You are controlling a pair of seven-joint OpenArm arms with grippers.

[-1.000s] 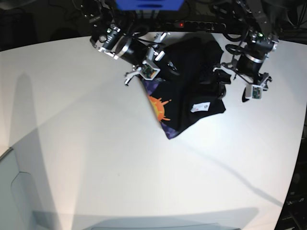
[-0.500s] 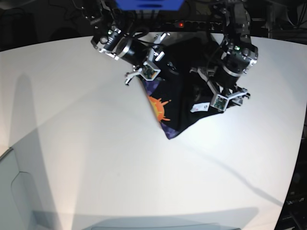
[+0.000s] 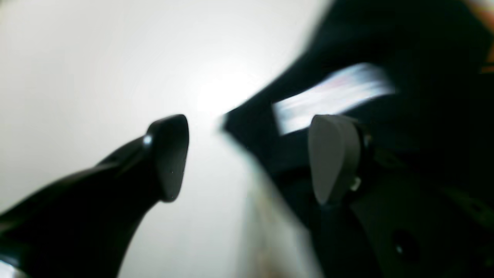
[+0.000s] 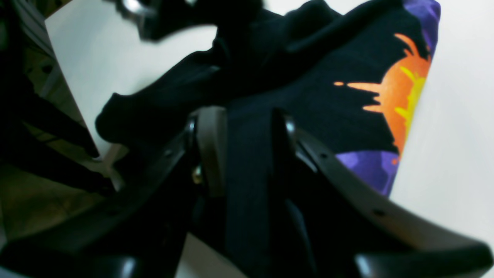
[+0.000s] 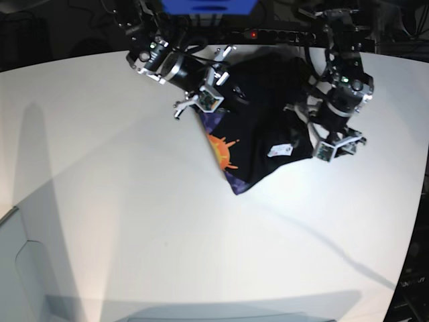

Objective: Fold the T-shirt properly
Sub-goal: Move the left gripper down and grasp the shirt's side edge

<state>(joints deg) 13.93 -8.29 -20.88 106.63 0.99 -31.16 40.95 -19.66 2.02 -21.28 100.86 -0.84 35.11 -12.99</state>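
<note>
Partly open above the T-shirt (image 4: 270, 96) — right hand (image 4: 247, 154); left hand (image 3: 247, 158) spread.

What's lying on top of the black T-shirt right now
A small white label tag lies on the T-shirt. Its orange sun print faces up. Whatever sits beneath the bunched cloth is covered.

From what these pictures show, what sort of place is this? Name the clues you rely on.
Probably a robotics lab or test bench, not a home. Two camera-carrying black arms work over a wide, plain white table; a crumpled black cloth T-shirt with an orange sun print lies on it; cables and a power strip with a red light run behind.
</note>
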